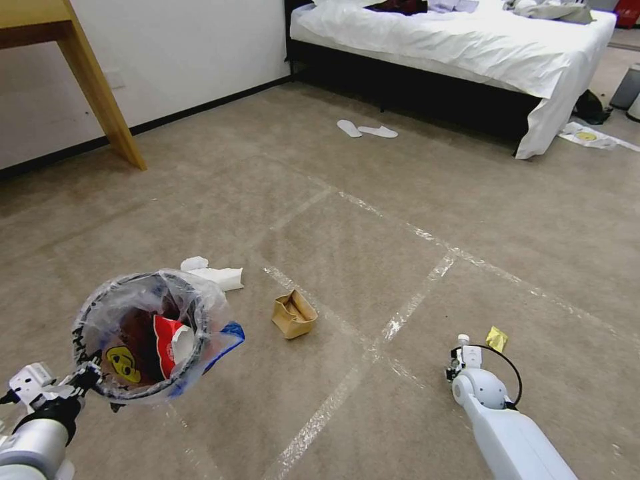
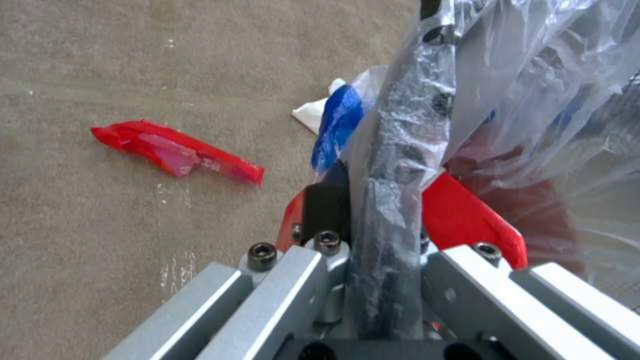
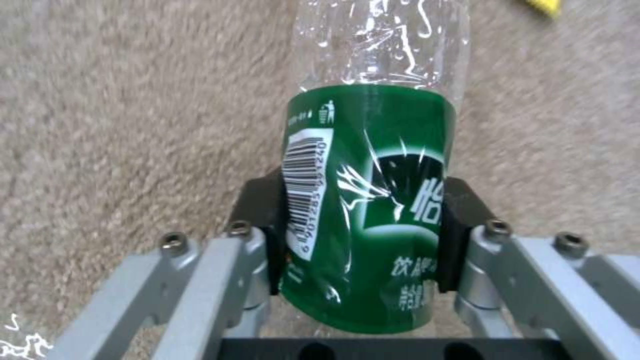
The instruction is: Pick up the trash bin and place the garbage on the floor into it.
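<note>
Left pincer (image 2: pixel 373 235) is clamped on the black rim of the small round bag-lined trash bin (image 1: pixel 143 333), held off the carpet. Right pincer (image 3: pixel 360 240) squeezes a clear green-label plastic bottle (image 3: pixel 370 200); a yellow scrap (image 1: pixel 496 339) lies just beyond it, probably a wrapper.

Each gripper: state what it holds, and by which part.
Left gripper clamps the trash bin by its rim; right gripper squeezes the bottle at its green label.

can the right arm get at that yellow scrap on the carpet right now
Probably not yet. The right gripper has its jaws shut on the bottle, so it has no free grip. The yellow scrap lies on bare carpet just beyond it, with nothing between.
</note>
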Controlling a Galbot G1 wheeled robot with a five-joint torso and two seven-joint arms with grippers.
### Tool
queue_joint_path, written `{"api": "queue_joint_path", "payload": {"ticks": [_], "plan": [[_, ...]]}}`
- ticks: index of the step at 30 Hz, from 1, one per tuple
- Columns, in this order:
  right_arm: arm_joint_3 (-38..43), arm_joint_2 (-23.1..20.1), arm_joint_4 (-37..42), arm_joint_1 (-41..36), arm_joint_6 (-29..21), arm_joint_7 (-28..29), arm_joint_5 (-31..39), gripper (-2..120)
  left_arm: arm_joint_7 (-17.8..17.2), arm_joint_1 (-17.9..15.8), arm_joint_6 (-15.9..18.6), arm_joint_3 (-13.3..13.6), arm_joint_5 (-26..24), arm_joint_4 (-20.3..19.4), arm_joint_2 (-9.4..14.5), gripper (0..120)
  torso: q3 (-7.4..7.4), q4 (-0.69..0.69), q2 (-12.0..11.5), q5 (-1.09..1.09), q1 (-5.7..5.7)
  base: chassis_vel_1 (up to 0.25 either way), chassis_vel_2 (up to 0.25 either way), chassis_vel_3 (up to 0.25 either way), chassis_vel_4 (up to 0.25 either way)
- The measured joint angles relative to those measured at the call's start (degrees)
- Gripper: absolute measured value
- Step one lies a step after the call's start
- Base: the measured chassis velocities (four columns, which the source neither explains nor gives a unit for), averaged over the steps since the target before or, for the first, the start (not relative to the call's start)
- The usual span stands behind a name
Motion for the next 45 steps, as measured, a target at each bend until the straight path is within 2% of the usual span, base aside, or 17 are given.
{"api": "queue_joint_path", "payload": {"ticks": [5, 10, 12, 13, 14, 15, 16, 18, 22, 24, 31, 33, 37, 39, 40, 42, 45], "plan": [[1.01, -0.79, 3.47, -1.65, 0.02, 0.49, 0.2, 24, 0.0, 0.09, 0.0, 0.17, 0.01, 0.12, -0.13, 1, -0.01, 0.01, 0.0, 0.0, 0.0, 0.0, 0.0, 0.0, 0.0], [1.9, -1.3, 6.99, -3.22, 0.53, 0.8, 0.73, 23, 0.0, 0.44, 0.0, 0.19, 0.0, -0.35, -0.29, 1, -0.01, 0.03, 0.0, 0.0, 0.0, 0.0, 0.0, 0.0, 0.0], [2.3, -2.21, 12.12, -5.12, 4.31, -0.28, 2.99, 23, 0.01, 0.86, 0.04, 0.33, -0.09, -1.18, -0.35, 1, -0.01, 0.01, 0.0, -0.01, 0.0, 0.0, 0.0, 0.0, 0.0], [2.3, -2.21, 12.12, -5.12, 4.31, -0.28, 2.99, 23, 0.01, 0.86, 0.04, 0.33, -0.09, -1.18, -0.35, 1, -0.01, 0.01, 0.0, -0.01, 0.0, 0.0, 0.0, 0.0, 0.0], [2.19, -2.57, 14.5, -5.75, 6.93, -1.49, 4.06, 23, 0.01, 0.98, 0.11, 0.45, -0.17, -1.54, -0.38, 1, -0.01, 0.01, 0.0, -0.01, 0.0, 0.0, 0.0, 0.0, 0.0], [1.77, -3.21, 18.83, -6.73, 12.51, -4.94, 5.46, 23, -0.02, 1.2, 0.23, 0.72, -0.38, -2.28, -0.41, 1, -0.02, 0.02, 0.0, -0.01, -0.01, 0.0, 0.0, 0.0, 0.0], [1.77, -3.21, 18.83, -6.73, 12.51, -4.94, 5.46, 23, -0.02, 1.2, 0.23, 0.72, -0.38, -2.28, -0.41, 1, -0.02, 0.02, 0.0, -0.01, -0.01, 0.0, 0.0, 0.0, 0.0], [0.37, -4.12, 25.1, -7.46, 20.32, -9.28, 6.71, 23, -0.23, 1.45, 0.44, 1.14, -0.57, -3.12, -0.4, 1, -0.02, 0.02, 0.0, 0.0, -0.01, 0.0, 0.0, 0.0, 0.0], [-0.45, -4.6, 27.49, -7.45, 22.38, -10.55, 7.31, 23, -0.32, 1.52, 0.54, 1.31, -0.59, -3.36, -0.39, 1, -0.02, 0.03, 0.0, -0.01, -0.01, 0.0, 0.0, 0.0, 0.0], [-7.07, -6.91, 39.75, -4.37, 27.25, -12.51, 13.44, 23, -0.79, 1.98, 1.13, 2.67, -0.73, -4.99, -0.32, 1, -0.02, 0.03, 0.01, -0.02, -0.02, 0.0, 0.0, 0.0, 0.0], [-14.79, -9.09, 48.98, 1.23, 29.06, -12.57, 19.81, 23, -1.3, 2.46, 1.62, 3.76, -1.23, -6.29, -0.2, 1, -0.02, 0.06, 0.01, -0.05, -0.02, 0.0, 0.0, 0.0, 0.0], [-24.4, -12.3, 53.97, 10.34, 32.06, -14.74, 26.58, 23, -2.19, 2.83, 2.37, 5.27, -2.76, -7.81, 0.34, 1, -0.02, 0.02, 0.01, -0.01, -0.02, 0.0, 0.0, 0.0, 0.0], [-31.91, -12.93, 54.3, 17.73, 34.06, -15.67, 30.65, 23, -2.65, 2.95, 2.92, 7.23, -3.16, -8.31, 0.71, 1, -0.02, 0.03, 0.01, -0.01, -0.02, 0.0, 0.0, 0.0, 0.0], [-39.65, -10.41, 54.31, 23.41, 33.23, -13.67, 34.07, 23, -3.01, 2.24, 3.28, 8.48, -3.18, -8.19, 1.15, 1, -0.02, 0.03, 0.02, -0.01, -0.02, 0.0, 0.0, 0.0, 0.0], [-39.65, -10.41, 54.31, 23.41, 33.23, -13.67, 34.07, 23, -3.01, 2.24, 3.28, 8.48, -3.18, -8.19, 1.15, 1, -0.02, 0.03, 0.02, -0.01, -0.02, 0.0, 0.0, 0.0, 0.0], [-47.63, -5.56, 53.27, 27.93, 30.89, -10.69, 36.95, 23, -3.24, 1.68, 3.47, 8.79, -3.18, -7.41, 1.4, 1, -0.02, 0.03, 0.01, -0.03, -0.02, 0.0, 0.0, 0.0, 0.0], [-49.48, -4.36, 52.83, 28.87, 30.47, -10.06, 37.5, 23, -3.27, 1.64, 3.49, 8.89, -3.2, -7.22, 1.51, 1, -0.02, 0.04, 0.01, -0.02, -0.02, 0.0, 0.0, 0.0, 0.0]]}}
